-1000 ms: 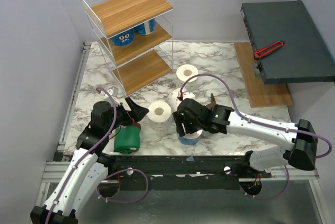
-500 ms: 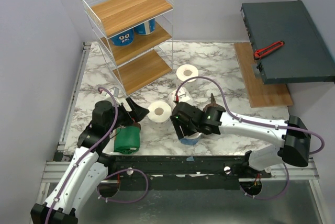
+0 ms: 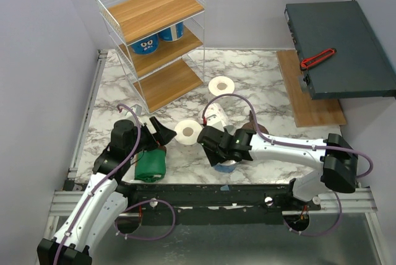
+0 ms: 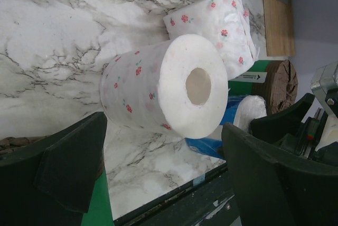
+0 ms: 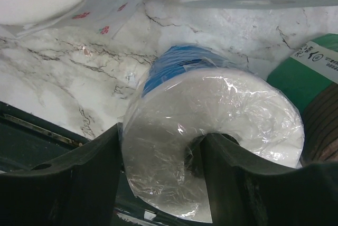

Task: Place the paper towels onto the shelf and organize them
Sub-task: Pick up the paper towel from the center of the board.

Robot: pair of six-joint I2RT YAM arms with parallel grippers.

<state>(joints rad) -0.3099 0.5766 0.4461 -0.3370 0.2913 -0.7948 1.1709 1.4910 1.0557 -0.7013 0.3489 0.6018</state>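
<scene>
The shelf (image 3: 162,36) stands at the far left with two blue-wrapped paper towels (image 3: 146,44) on its middle board. My right gripper (image 3: 221,156) is closing on a blue-wrapped roll (image 5: 211,125) near the table's front edge, one finger in the core and one outside the wall. My left gripper (image 4: 163,147) is open, and a white speckled roll (image 4: 158,86) lies just ahead of it; that roll also shows in the top view (image 3: 189,133). A green-wrapped roll (image 3: 151,165) lies under the left gripper. Two more white rolls (image 3: 221,85) sit mid-table.
A second green-wrapped roll with a brown end (image 4: 274,78) lies behind the blue one. A dark flat box (image 3: 340,48) with a red-handled tool (image 3: 317,58) sits at the far right, above a wooden board (image 3: 309,101). The table's front rail (image 3: 204,187) is close below both grippers.
My right gripper has moved down over the blue-wrapped roll and is closing on its wall. The left arm has barely moved.
</scene>
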